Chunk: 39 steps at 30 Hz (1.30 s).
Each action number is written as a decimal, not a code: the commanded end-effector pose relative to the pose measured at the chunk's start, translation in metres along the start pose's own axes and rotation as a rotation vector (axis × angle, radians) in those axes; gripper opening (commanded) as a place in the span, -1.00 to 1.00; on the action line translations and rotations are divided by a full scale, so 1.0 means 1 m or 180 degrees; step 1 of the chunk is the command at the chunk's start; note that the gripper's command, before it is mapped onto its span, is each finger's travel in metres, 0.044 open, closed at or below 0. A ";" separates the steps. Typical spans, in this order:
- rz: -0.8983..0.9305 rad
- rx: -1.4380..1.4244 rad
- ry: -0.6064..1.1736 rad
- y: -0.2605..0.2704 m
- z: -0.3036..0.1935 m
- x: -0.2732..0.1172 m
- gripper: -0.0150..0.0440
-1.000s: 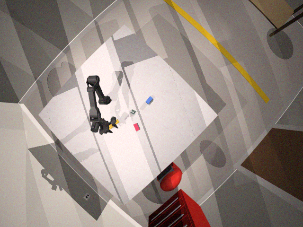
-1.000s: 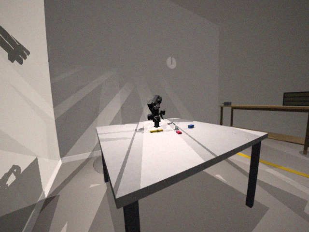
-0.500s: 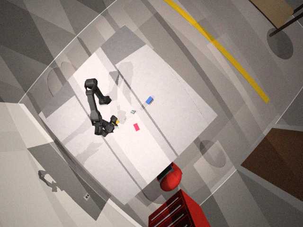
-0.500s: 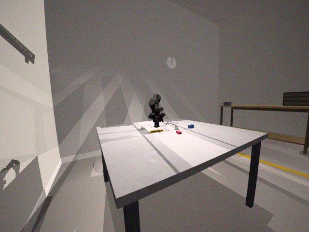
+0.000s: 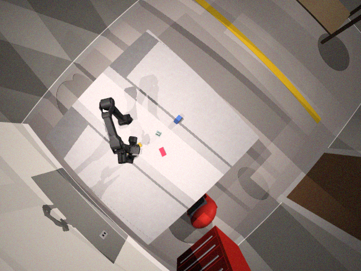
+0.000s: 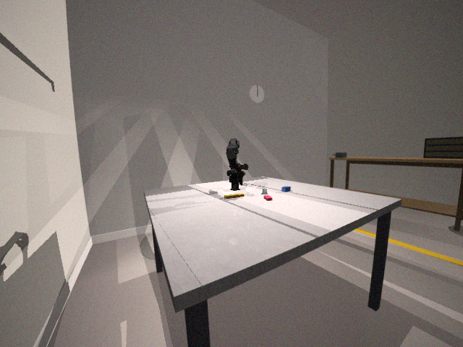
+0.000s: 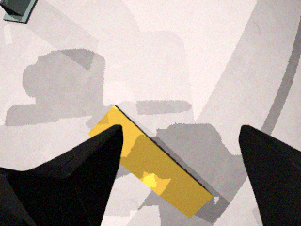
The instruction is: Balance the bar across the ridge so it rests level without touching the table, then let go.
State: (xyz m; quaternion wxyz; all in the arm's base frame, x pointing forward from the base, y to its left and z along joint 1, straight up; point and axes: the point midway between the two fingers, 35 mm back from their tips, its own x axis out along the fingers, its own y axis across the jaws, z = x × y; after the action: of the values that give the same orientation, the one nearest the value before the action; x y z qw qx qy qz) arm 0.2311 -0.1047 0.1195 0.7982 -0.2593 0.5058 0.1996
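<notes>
A yellow bar (image 5: 140, 144) (image 6: 234, 195) (image 7: 151, 163) lies flat on the table close to the arm, partly hidden under it in the top view. My gripper (image 7: 182, 133) is open and empty above the bar. In the wrist view the bar runs diagonally, its upper left part behind the left fingertip and its lower right end between the fingers. The small grey-green ridge (image 5: 158, 133) (image 6: 264, 191) (image 7: 21, 10) stands on the table apart from the bar, with nothing on it, and is cut off at the wrist view's top left corner.
A red block (image 5: 162, 151) (image 6: 268, 197) lies on the table (image 5: 186, 180) (image 6: 239, 238) near the ridge. A blue block (image 5: 178, 119) (image 6: 286, 189) lies farther off, beyond the ridge from the bar. Shadows of the arm fall across the table.
</notes>
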 end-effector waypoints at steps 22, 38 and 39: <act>0.1032 -0.2405 0.0832 0.018 -0.012 -0.006 0.58; 0.1032 -0.2405 0.0832 0.027 -0.027 0.035 0.58; 0.1032 -0.2405 0.0832 0.027 -0.028 0.036 0.58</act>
State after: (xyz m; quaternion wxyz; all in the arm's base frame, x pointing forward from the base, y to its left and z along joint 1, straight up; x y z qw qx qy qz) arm 0.2128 -0.0989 0.0879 0.5397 -0.4762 0.5262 0.4529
